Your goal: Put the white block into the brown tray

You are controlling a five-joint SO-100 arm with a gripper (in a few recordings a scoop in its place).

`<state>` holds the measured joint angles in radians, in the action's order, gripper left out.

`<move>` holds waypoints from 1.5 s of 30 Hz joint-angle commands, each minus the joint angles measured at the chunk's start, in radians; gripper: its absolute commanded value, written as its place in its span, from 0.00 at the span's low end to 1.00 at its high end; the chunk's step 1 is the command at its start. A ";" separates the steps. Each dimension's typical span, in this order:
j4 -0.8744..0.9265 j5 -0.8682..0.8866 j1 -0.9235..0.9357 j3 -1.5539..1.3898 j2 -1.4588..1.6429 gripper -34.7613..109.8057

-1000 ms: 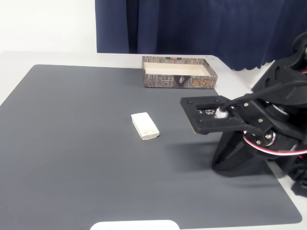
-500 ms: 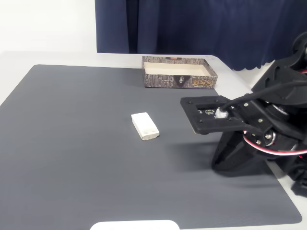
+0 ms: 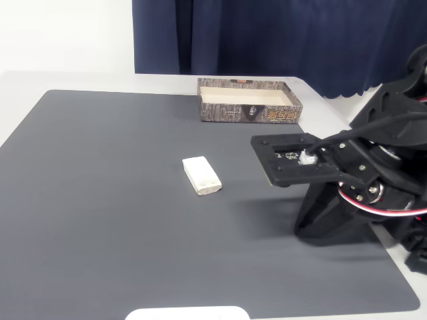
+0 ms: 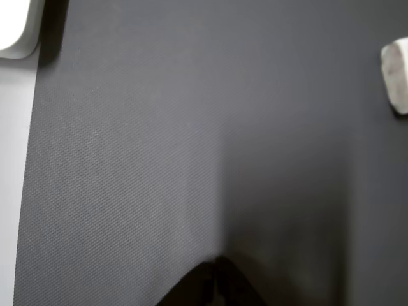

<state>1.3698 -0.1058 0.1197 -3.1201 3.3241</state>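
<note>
The white block (image 3: pixel 201 175) is lying flat on the dark grey mat (image 3: pixel 100 200), roughly at the middle of the fixed view, with its long side running from about 11 o'clock to 5 o'clock. You are seeing it again in the wrist view as a pale rounded shape (image 4: pixel 396 74) cut off at the right edge, at about 2 o'clock from that picture's centre. Nothing is touching it.

The brown tray (image 3: pixel 248 110) is sitting at the far edge of the mat, at about 1 o'clock from the block and well apart from it. Its pale inside is showing and nothing is lying in it that you can make out. The mat between block and tray is bare.

The black arm (image 3: pixel 360 180) is crouching at 3 o'clock from the block, near the mat's right edge, with a flat black plate (image 3: pixel 290 160) reaching toward the block but stopping short of it. In the wrist view a dark tip of the gripper (image 4: pixel 213 287) is showing at 6 o'clock, low over the mat; you cannot tell from either picture whether its jaws are parted or closed, and nothing is seen held.

A white rounded object (image 3: pixel 188 313) is peeking in at 6 o'clock of the fixed view, and a dark blue curtain (image 3: pixel 280 40) is hanging behind the tray.
</note>
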 commanded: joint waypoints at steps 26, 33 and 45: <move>0.015 -0.029 0.008 0.324 -0.368 0.24; 0.043 -0.028 0.043 0.604 -0.687 0.24; 0.121 -0.029 0.060 1.127 -1.267 0.24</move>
<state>1.4864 -0.1427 0.1672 -2.0862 2.1460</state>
